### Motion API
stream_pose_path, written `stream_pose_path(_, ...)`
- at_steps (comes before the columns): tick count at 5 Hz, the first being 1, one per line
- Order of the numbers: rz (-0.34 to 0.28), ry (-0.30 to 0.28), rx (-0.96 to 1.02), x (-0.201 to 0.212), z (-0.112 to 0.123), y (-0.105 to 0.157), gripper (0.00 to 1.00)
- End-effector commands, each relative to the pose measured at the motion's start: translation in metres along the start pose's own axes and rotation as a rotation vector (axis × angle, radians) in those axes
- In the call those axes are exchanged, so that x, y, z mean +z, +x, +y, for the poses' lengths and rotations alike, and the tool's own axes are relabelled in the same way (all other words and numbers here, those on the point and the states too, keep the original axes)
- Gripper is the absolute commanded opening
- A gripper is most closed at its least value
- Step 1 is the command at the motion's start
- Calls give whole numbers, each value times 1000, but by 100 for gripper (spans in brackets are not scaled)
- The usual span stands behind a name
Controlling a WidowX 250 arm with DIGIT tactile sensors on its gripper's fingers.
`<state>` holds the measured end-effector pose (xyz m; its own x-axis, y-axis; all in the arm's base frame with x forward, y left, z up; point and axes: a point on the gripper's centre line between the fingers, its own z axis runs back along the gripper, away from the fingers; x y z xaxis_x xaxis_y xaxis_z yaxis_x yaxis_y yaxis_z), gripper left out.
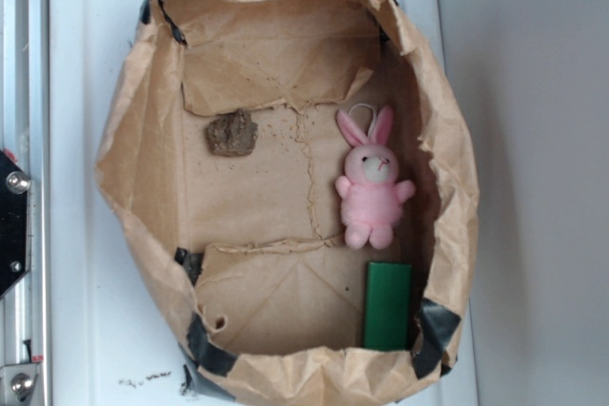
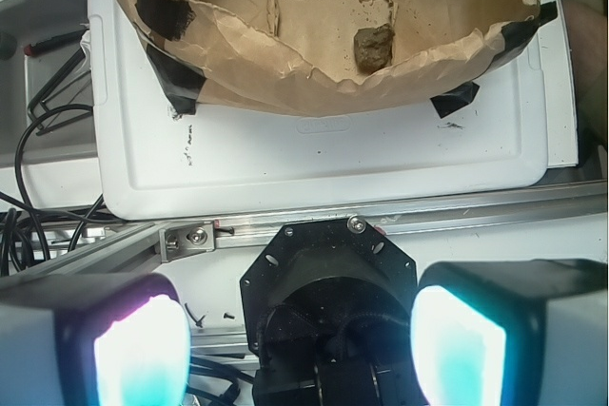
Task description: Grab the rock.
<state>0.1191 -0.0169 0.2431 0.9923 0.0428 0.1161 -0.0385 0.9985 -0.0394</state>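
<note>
**Rock sitting in the paper bag, claw parked well away**

White plastic tray (image 1: 86, 235) as the base surface, moulded rim, a few dark specks and crumbs on it. On top, a cut-down brown paper bag (image 1: 133, 159) with crumpled walls, patched at the corners with black tape (image 1: 211, 357). Creased bag floor, sprinkled with grit. Aluminium rail (image 2: 457, 216) along the tray's edge, held by a bolted bracket (image 2: 195, 237). Black cables (image 2: 38, 225) trailing off to one side in the wrist view. Plain pale wall or tabletop past the tray in the exterior view. No brands, labels or readable writing anywhere.

Rock (image 1: 231, 133) lying on the bag floor in the upper-left part of the exterior view, close to a folded flap, touching nothing else. Rough, crumbly, grey-brown. In the wrist view, just inside the near wall of the bag.

Pink plush bunny (image 1: 374, 184) well apart from it on the other side, lying face up. Green block (image 1: 387, 305) just below the bunny, against the bag wall.

Gripper (image 2: 300, 339) outside the bag, hovering over the black round base mount (image 2: 328, 282) by the rail. Fingers (image 2: 138, 349) spread wide, nothing between them, pads glowing cyan-pink in the wrist view. Nowhere near the rock.
</note>
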Motion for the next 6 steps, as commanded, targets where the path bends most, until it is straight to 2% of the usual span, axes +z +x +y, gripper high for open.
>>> stream_pose_path(1, 0, 0, 0, 0, 0, 0, 100)
stream_pose_path(2, 8, 3, -44, -29, 0, 29, 100)
stream_pose_path(3, 0, -32, -58, -56, -7, 59, 100)
stream_pose_path(4, -5, -61, -80, -75, -3, 88, 100)
stream_pose_path(6, -12, -37, -11, -99, 33, 132, 100)
